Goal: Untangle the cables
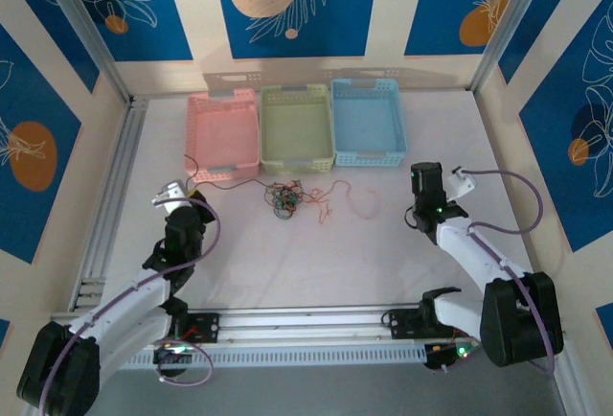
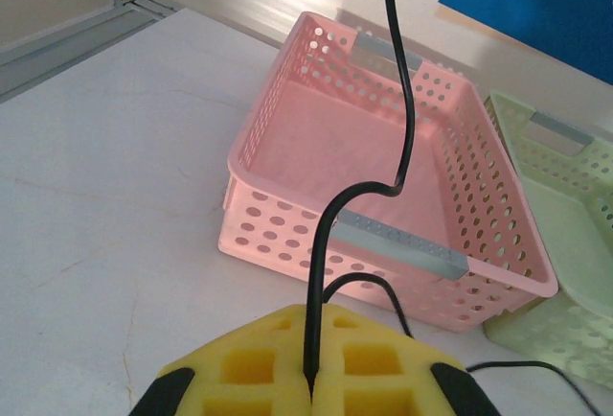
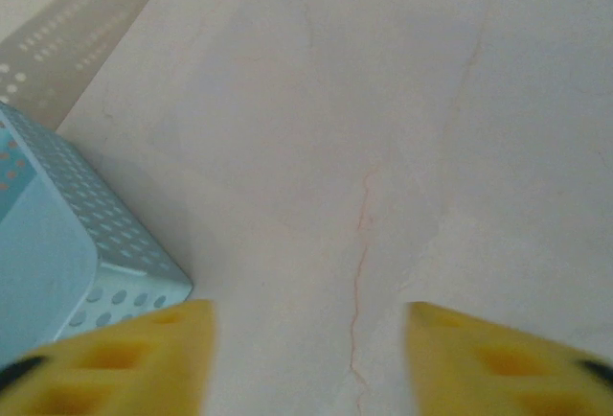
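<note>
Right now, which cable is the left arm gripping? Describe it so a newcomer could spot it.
Start at the pink perforated plastic basket, the leftmost basket. In front of its near wall, a thin black cable is pinched in the left arm's shut yellow-padded jaws. Unlike the tangled multicoloured wire clump to its right, it is one black strand, free end sticking up.

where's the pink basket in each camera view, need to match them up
top external: pink basket at the far edge of the table, leftmost of three in a row.
left wrist: pink basket mid-frame, behind the upright black cable.
right wrist: this camera faces a corner of the blue basket at its left edge, the row's other end.
shared landmark: green basket, directly right of the pink one.
</note>
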